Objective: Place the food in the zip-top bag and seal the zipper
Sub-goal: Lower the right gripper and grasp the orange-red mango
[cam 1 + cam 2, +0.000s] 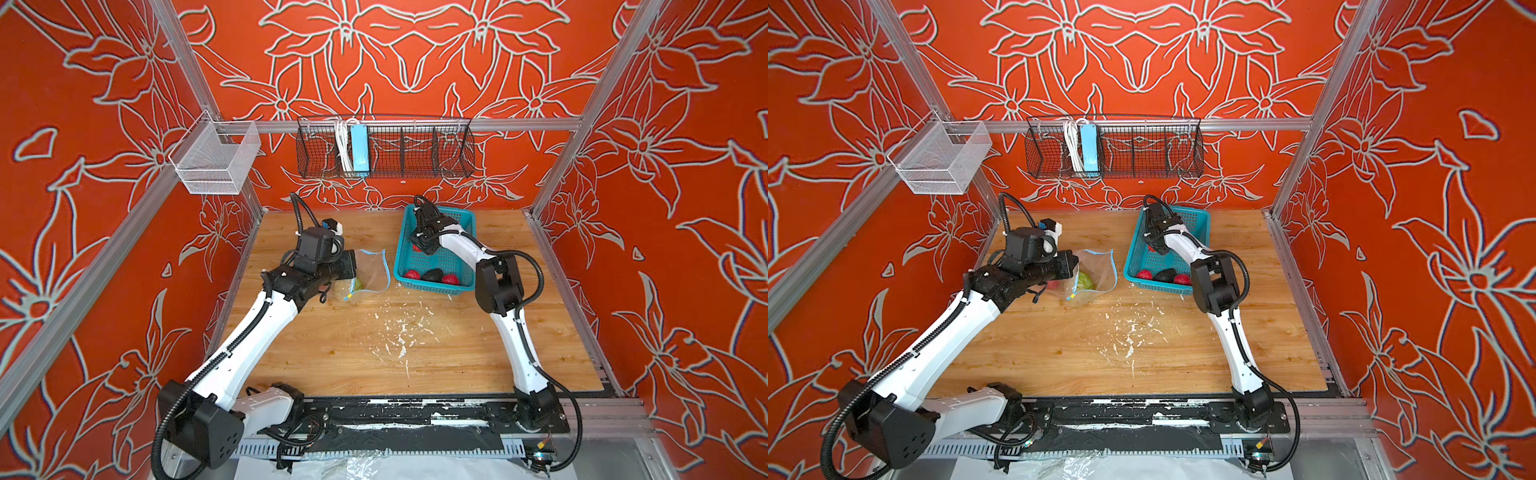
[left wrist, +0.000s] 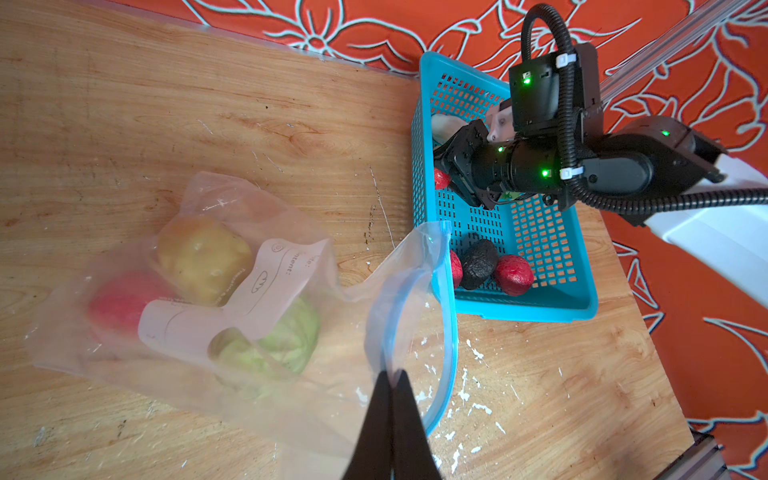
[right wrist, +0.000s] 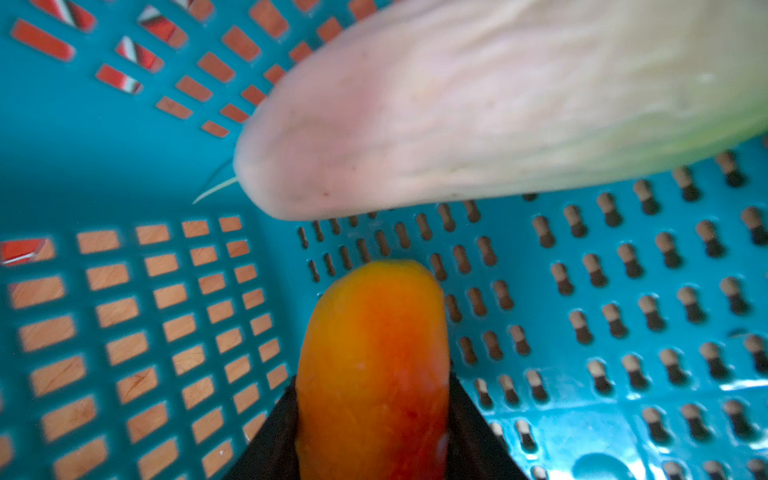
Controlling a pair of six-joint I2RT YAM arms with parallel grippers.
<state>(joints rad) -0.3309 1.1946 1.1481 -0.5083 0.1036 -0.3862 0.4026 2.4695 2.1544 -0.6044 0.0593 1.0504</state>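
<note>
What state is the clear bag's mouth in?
Open: the zipper of the zip-top bag bows into a loop, one side pinched by the left gripper.

Here's the light wooden tabletop (image 1: 457, 357), grain running side to side. Toward the back, left of centre, a clear crinkly plastic zip-top bag (image 1: 372, 268) rests on the wood, its blue-edged mouth end lifted. Just beside it on the right sits a teal perforated plastic basket (image 1: 434, 287), flat on the boards. And in the middle, scattered white flecks (image 1: 399, 328) on bare wood.
</note>
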